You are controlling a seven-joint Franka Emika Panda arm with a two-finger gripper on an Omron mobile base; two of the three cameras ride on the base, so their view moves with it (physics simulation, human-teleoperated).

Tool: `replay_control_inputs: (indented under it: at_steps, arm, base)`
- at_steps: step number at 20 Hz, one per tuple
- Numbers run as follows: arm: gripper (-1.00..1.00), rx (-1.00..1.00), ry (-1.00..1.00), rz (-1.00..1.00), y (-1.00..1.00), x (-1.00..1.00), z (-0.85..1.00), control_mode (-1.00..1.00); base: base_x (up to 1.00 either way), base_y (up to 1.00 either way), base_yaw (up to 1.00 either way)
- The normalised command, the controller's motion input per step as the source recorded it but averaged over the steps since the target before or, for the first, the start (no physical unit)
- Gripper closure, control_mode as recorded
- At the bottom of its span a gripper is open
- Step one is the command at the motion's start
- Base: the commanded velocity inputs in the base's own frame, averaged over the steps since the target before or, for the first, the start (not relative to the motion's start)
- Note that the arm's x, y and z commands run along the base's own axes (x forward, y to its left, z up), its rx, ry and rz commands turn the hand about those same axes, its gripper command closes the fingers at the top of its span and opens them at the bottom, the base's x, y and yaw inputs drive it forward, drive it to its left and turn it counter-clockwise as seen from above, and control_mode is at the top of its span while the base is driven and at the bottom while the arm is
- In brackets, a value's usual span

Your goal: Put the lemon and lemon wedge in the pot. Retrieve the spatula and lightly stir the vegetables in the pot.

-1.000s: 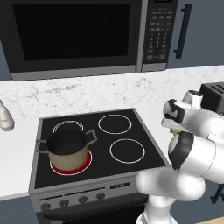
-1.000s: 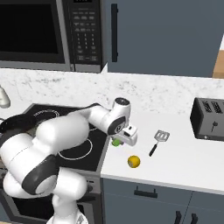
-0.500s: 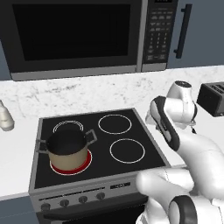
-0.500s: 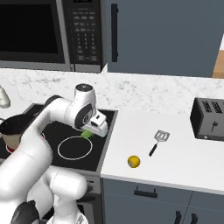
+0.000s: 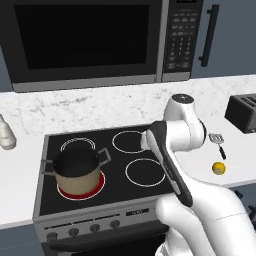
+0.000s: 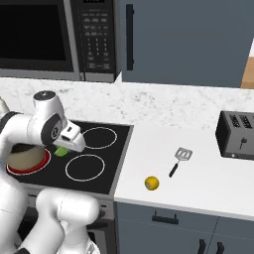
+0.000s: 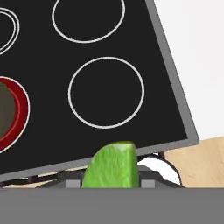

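Note:
My gripper [image 6: 65, 148] hangs over the stove's middle, shut on a green lemon wedge [image 6: 60, 152] that fills the bottom centre of the hand view [image 7: 113, 166]. The tan pot [image 5: 77, 182] stands on the glowing red front-left burner, left of the gripper; my arm partly hides the pot [image 6: 22, 158] in the right base view. On the white counter right of the stove lie the yellow lemon [image 5: 218, 168] [image 6: 152, 183] and the spatula [image 5: 218, 142] [image 6: 178, 159]. What is inside the pot is too dark to make out.
A black toaster [image 6: 237, 134] stands at the counter's far right. A pale bottle [image 5: 6, 135] sits left of the stove. A microwave [image 5: 85, 40] hangs above the cooktop [image 7: 105, 43], whose other burners are bare.
The arm has swung left from the counter beside the spatula to over the stove's middle, carrying the green wedge with it. Lemon, spatula and pot have stayed put.

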Motion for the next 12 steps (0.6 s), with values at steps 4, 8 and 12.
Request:
replay_control_inputs:
  at_steps: [4,8,12]
  arm:
    - [1.00,-0.08,0.00,0.06,1.00,-0.22,0.26,-1.00]
    - [1.00,-0.07,0.00,0.05,1.00,-0.03,0.13,-1.00]
    - [1.00,-0.06,-0.01,0.04,1.00,0.00,0.08,-1.00]
  base:
    - [0.00,0.00,0.00]
    - [0.00,0.00,0.00]
    - [0.00,0.00,0.00]
